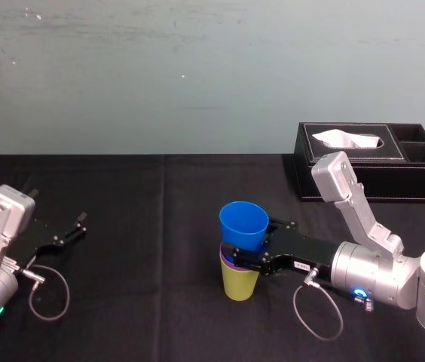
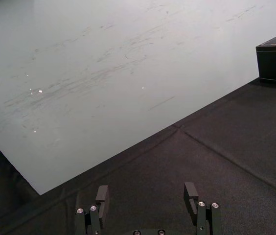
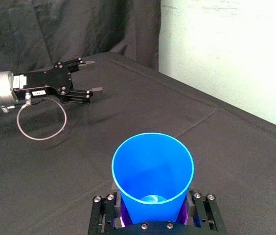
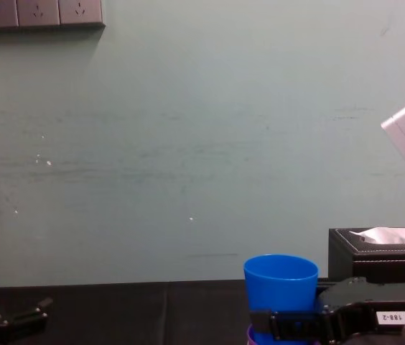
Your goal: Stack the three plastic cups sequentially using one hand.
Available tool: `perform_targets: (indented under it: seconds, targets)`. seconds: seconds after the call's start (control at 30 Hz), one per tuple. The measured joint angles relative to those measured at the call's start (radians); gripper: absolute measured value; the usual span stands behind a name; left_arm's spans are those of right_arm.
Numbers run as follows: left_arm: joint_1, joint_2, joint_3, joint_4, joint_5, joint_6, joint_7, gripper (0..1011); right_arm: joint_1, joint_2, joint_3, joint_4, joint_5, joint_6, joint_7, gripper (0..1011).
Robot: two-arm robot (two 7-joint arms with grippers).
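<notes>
A bright blue cup (image 1: 243, 225) (image 3: 152, 176) (image 4: 280, 284) stands with its lower part inside the purple cup (image 1: 230, 264), of which just the rim shows. The purple cup is nested in the yellow-green cup (image 1: 240, 283), which rests on the black cloth mid-table. My right gripper (image 1: 252, 243) (image 3: 152, 206) (image 4: 285, 320) reaches in from the right, its black fingers opening on both sides of the blue cup. Far to the left, my left gripper (image 1: 77, 226) (image 2: 146, 196) rests low over the cloth, open, with nothing between its fingers.
A black leather tissue box (image 1: 363, 162) (image 4: 382, 251) stands at the back right, behind my right arm. A loose cable loop (image 1: 50, 294) hangs by the left wrist. Black cloth (image 1: 160, 226) covers the table, and a pale wall rises behind it.
</notes>
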Motion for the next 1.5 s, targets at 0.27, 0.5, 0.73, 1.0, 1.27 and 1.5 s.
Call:
perform_targets:
  seconds: [0.27, 0.5, 0.73, 1.0, 1.27, 1.5]
  targets:
    - [0.0, 0.0, 0.0, 0.0, 0.0, 0.0, 0.0, 1000, 0.0, 0.0, 0.0, 0.0, 0.001, 0.001, -0.001, 887]
    - [0.0, 0.0, 0.0, 0.0, 0.0, 0.0, 0.0, 1000, 0.0, 0.0, 0.0, 0.0, 0.001, 0.001, -0.001, 1003]
    - [0.0, 0.0, 0.0, 0.0, 0.0, 0.0, 0.0, 1000, 0.0, 0.0, 0.0, 0.0, 0.001, 0.001, -0.001, 1003]
    - [0.0, 0.0, 0.0, 0.0, 0.0, 0.0, 0.0, 1000, 0.0, 0.0, 0.0, 0.0, 0.001, 0.001, -0.001, 1003]
    - [0.0, 0.0, 0.0, 0.0, 0.0, 0.0, 0.0, 1000, -0.029, -0.005, 0.029, -0.018, -0.002, -0.068, -0.024, 1003]
    - [0.0, 0.0, 0.0, 0.0, 0.0, 0.0, 0.0, 1000, -0.083, -0.022, 0.076, -0.042, -0.029, -0.168, -0.084, 1003]
